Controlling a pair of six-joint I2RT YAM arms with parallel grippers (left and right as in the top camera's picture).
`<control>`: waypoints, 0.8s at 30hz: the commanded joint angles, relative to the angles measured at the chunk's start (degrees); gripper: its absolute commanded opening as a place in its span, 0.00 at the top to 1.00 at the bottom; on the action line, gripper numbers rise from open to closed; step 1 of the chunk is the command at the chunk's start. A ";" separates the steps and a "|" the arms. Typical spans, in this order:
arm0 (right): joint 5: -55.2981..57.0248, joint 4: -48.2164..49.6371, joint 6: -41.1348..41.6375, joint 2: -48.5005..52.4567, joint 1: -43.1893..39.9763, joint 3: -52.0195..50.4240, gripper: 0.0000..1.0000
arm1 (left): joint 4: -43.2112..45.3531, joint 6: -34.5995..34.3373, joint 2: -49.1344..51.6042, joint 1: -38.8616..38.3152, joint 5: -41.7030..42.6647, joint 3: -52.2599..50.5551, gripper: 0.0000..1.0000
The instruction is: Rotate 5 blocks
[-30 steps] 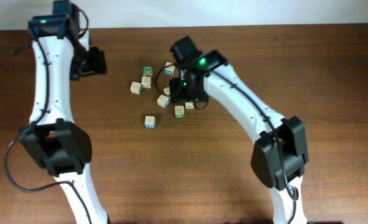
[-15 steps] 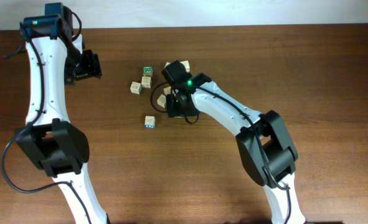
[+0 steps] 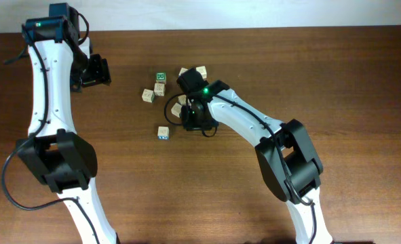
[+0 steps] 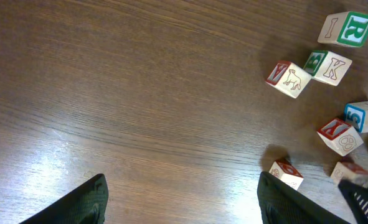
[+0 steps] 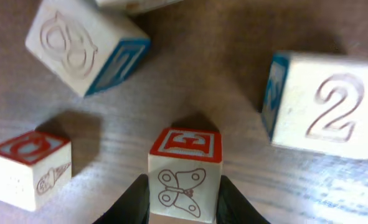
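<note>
Right arm has come down since a second ago. Elbow drawn in, wrist now over the middle of the cluster, covering two blocks that showed before. Right gripper jaws have narrowed onto the butterfly block. Pale block uncovered at the cluster's far edge. Left arm shifted slightly left.

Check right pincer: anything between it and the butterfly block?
Nothing visible. The butterfly block sits between the right pincer's fingers, one on each side. The nearest neighbour, the 2 block, stands apart from it.
</note>
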 commanded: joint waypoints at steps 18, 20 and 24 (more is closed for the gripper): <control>-2.75 3.98 3.37 0.22 5.84 -0.59 0.70 | 0.02 0.09 0.31 0.15 -0.33 1.05 0.23; -2.03 4.48 3.39 0.22 5.86 -0.59 0.70 | -0.09 0.09 0.31 0.15 -0.31 1.05 0.23; -0.85 4.70 3.82 0.24 6.32 -0.59 0.69 | -0.20 0.09 0.31 0.15 -0.13 1.05 0.23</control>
